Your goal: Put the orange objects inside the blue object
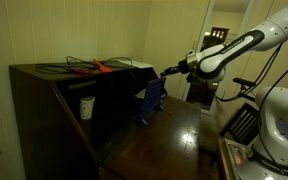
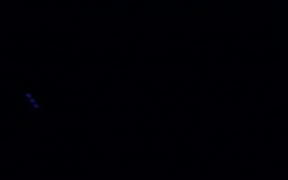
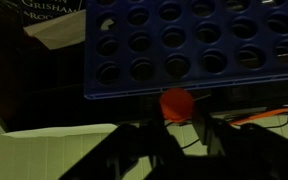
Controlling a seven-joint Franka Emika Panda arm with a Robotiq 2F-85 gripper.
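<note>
The blue object is an upright blue plastic rack with rows of round holes, standing on the dark table by the cabinet. In the wrist view it fills the upper part of the picture. A round orange piece sits right at the rack's edge, between my gripper's dark fingers. The gripper looks shut on it. In an exterior view my gripper is at the rack's top edge. Another small orange piece shows on the table near the rack. The remaining exterior view is almost black, with only a few blue specks.
A dark wooden cabinet stands beside the rack. A long thin orange-red tool lies among dark cables on top of it. A white cup sits on its shelf. A book lies behind the rack.
</note>
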